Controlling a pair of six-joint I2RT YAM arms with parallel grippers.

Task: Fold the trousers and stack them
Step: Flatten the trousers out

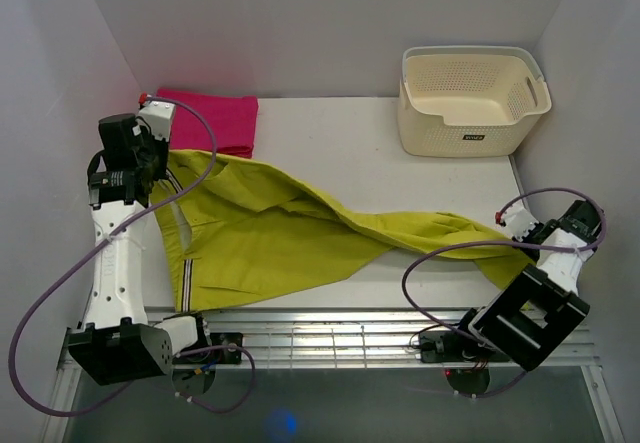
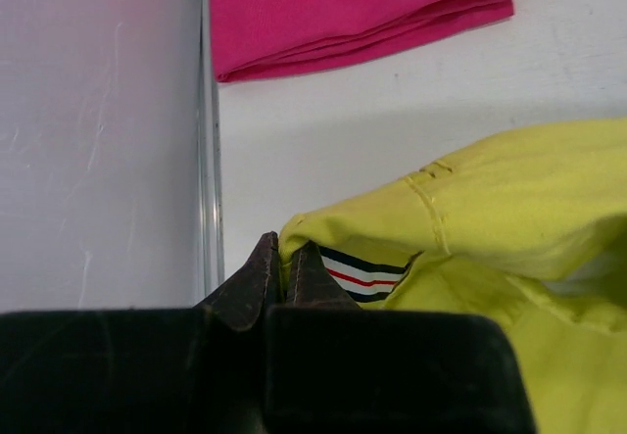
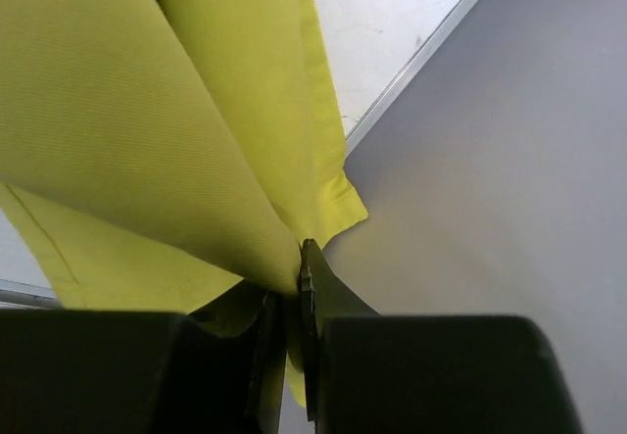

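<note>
Currently, white surface point(image 1: 360, 133) carries long lime-green fabric trousers point(image 1: 260, 233), stretched diag. from L rear to R front. Rear R: cream perforated plastic basket point(image 1: 470, 98). Rear L: folded magenta cloth point(image 1: 215, 118). L claw point(image 2: 284, 258) pinches waistband edge; R claw point(image 3: 299, 267) pinches leg hem.

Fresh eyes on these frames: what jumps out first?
Lime trousers stretched across the table, left fingers pinching the wide end, right fingers pinching a leg hem. Behind them: folded magenta cloth far left, cream basket far right.
</note>
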